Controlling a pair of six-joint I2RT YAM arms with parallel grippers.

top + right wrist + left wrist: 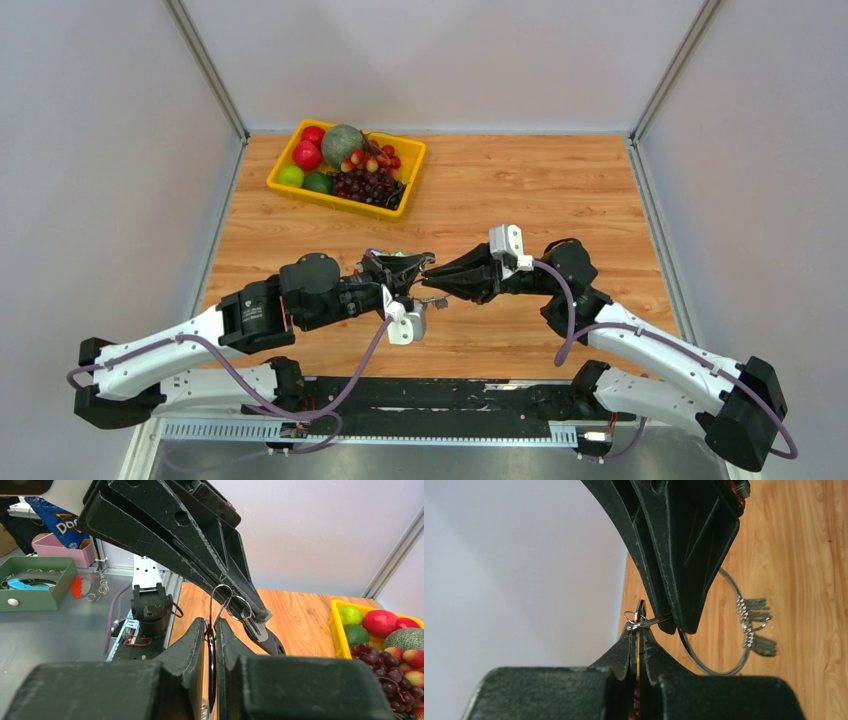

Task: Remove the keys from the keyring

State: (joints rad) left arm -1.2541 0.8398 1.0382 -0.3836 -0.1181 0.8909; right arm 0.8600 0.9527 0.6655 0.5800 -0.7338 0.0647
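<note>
My two grippers meet tip to tip above the middle of the table. My left gripper (412, 272) (638, 630) is shut on one silver key (640, 611), seen edge-on, with a small split ring at its head. My right gripper (442, 281) (210, 625) is shut on the keyring (724, 666), a large thin wire loop that runs between its fingers (211, 652). Several keys (756, 625) hang bunched on the loop's far side. In the right wrist view the key (256, 628) held by the left gripper hangs just beyond my fingertips.
A yellow basket (415, 152) of fruit stands at the back left of the wooden table, and its rim shows in the right wrist view (336, 630). Grey walls enclose the table on three sides. A green box (35, 587) sits off the table beyond the arm bases.
</note>
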